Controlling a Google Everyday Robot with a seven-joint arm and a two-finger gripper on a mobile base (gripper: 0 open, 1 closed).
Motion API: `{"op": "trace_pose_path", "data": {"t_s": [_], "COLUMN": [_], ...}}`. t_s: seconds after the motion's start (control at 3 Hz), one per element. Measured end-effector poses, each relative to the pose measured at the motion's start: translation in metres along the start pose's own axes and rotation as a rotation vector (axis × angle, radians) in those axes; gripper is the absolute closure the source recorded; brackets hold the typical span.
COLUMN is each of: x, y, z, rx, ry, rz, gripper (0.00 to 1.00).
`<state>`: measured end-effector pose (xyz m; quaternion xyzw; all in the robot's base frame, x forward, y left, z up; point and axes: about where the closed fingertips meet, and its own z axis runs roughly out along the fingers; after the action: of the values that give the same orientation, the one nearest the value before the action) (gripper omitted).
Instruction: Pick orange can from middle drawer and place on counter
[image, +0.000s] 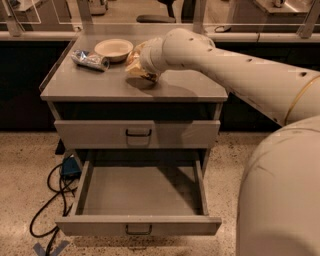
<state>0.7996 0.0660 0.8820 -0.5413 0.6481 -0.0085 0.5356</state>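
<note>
The placing step is in hand. The orange can (136, 70) appears to rest on the counter (100, 84), upper middle of the frame. The gripper (145, 64) is right at it, hidden behind the wrist, so I cannot tell whether it clasps the can or has let go. The middle drawer (140, 192), lower centre, stands open without the can. Next, I judge, comes a straight lift away, clear of the bowl (114, 49) just to the left.

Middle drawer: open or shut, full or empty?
Open and empty: middle drawer pulled out, bare floor showing. The gripper is at the orange can on the counter.
</note>
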Motion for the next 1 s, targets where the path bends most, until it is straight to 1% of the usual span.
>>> {"op": "trace_pose_path", "data": {"t_s": [0.67,1.0], "x": [0.0000,0.0000], "y": [0.0001,0.0001], "z": [0.0000,0.0001], "rx": [0.000,0.000], "ry": [0.000,0.000], "rz": [0.000,0.000], "gripper": [0.11,0.00]}}
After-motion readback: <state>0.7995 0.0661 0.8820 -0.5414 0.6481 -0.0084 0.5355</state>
